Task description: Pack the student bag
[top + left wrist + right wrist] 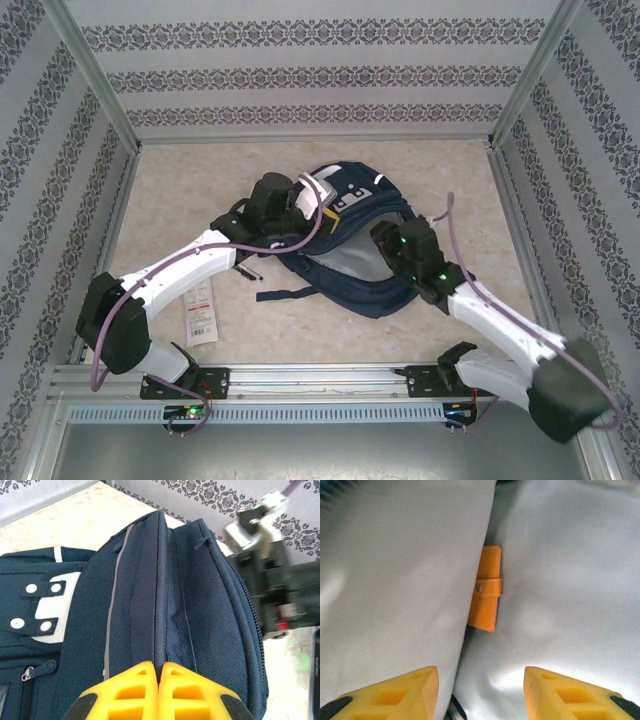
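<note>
The student bag (350, 240), a dark navy backpack with white patches, lies in the middle of the table. My left gripper (322, 212) is at its top left edge. In the left wrist view that gripper (159, 669) is shut, pinching a ridge of the bag's navy fabric (165, 595) along the zip seam. My right gripper (388, 238) reaches into the bag's mouth from the right. Its wrist view has the gripper (481, 677) open, facing the grey lining (570, 580). An orange snap-strap wallet (485, 587) sits in the fold ahead, apart from the fingers.
A white card with red print (200, 310) lies on the table left of the bag, beside my left arm. A loose bag strap (285, 293) trails toward the left. Patterned walls close in the table on three sides. The right arm's wrist (272, 580) hangs over the bag's right side.
</note>
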You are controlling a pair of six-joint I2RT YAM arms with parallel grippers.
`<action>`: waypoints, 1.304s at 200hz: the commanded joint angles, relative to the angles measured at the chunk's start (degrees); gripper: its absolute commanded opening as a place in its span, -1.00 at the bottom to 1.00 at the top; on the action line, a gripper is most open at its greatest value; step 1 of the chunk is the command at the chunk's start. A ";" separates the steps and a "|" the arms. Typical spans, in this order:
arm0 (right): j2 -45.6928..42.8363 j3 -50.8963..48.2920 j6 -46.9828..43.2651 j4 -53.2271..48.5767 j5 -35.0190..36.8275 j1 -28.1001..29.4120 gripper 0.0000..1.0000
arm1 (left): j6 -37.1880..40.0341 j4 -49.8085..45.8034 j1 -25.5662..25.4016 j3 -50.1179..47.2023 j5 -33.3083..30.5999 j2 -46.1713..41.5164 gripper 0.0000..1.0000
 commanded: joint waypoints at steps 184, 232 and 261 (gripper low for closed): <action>14.15 23.85 -21.95 -16.92 -13.24 32.47 -0.01 | -31.72 -52.00 24.55 -11.87 -29.88 -26.57 0.02; 38.77 32.94 -11.40 4.74 -13.84 39.38 -0.02 | -43.82 -53.60 34.00 -23.33 -26.06 -29.47 -0.25; 51.32 41.72 -11.33 7.26 -15.86 39.31 -0.06 | -46.62 -49.20 42.19 -28.57 -24.17 -28.95 -0.52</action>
